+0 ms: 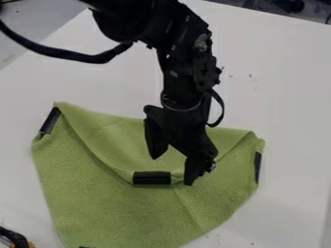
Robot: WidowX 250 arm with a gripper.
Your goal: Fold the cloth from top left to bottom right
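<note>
Green cloth lies across the lower left and middle of the white surface, its upper part folded down over the rest as a curved flap. From the left, a black and orange object shows at the lower left edge, near the cloth but apart from it. Next comes the cloth's upper left corner, with 1 black patch set at a slant along its side. From there the flap's edge sags toward the middle, where a 2nd black patch lies level at its lowest part. Above it, a black cable loops in from the upper left toward the black arm, which comes in from the top edge. The gripper hangs over the middle of the cloth, its 2 jaws spread apart and pointing down, the right-hand tip just beside the middle patch's right end. Farther right, a 3rd black patch stands nearly upright along the cloth's right edge. At the bottom edge, a small dark strip is partly cut off.
</note>
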